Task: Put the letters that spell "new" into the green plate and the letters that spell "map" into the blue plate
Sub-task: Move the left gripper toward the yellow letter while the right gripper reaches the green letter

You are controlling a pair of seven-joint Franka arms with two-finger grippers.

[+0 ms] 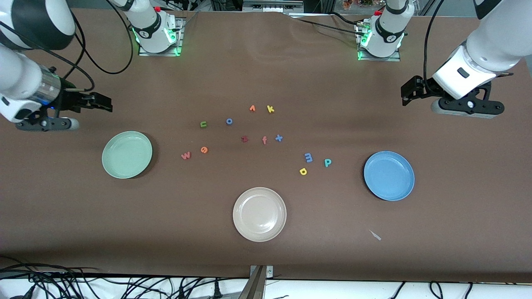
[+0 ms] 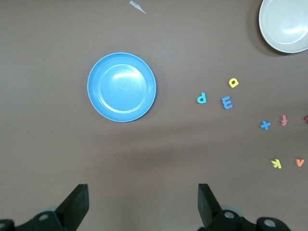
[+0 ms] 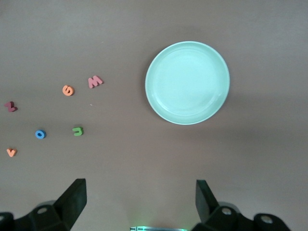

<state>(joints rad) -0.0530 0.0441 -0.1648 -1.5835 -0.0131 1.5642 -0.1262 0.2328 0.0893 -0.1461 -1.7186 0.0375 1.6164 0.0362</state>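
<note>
Brown cloth-covered worktop [image 1: 266, 70], creased near the arm bases; cables trail along the edge nearest the front camera and a white floor strip shows below it. Arm bases glow green. Small pale scrap [image 1: 375, 235] lies on the cloth nearer the front camera than the blue plate; can't tell what it is.

Left tool [image 2: 143, 202]: up in the air over bare worktop at the left arm's end, fingers spread wide, holding nothing, touching nothing. Right tool [image 3: 139, 199]: same state, wide apart and empty, over bare cloth at the right arm's end. Both arms moving.

Plates, all empty:
- green plate [image 1: 127, 154] toward the right arm's end
- blue plate [image 1: 389, 175] toward the left arm's end
- beige plate [image 1: 259, 214] between them, nearest the front camera

Letters all flat on the cloth, none in a plate:
- green n [image 1: 203, 124], orange e [image 1: 204, 150], reddish-pink w [image 1: 185, 155]: loose group beside the green plate, apart from each other
- blue m [image 1: 308, 157], yellow a [image 1: 303, 171], teal p [image 1: 328, 162]: tight cluster beside the blue plate, not touching
- Strays mid-worktop: blue o [image 1: 229, 121], orange v [image 1: 252, 108], yellow k [image 1: 270, 109], dark red z [image 1: 245, 139], salmon f [image 1: 264, 140], blue x [image 1: 279, 138]
</note>
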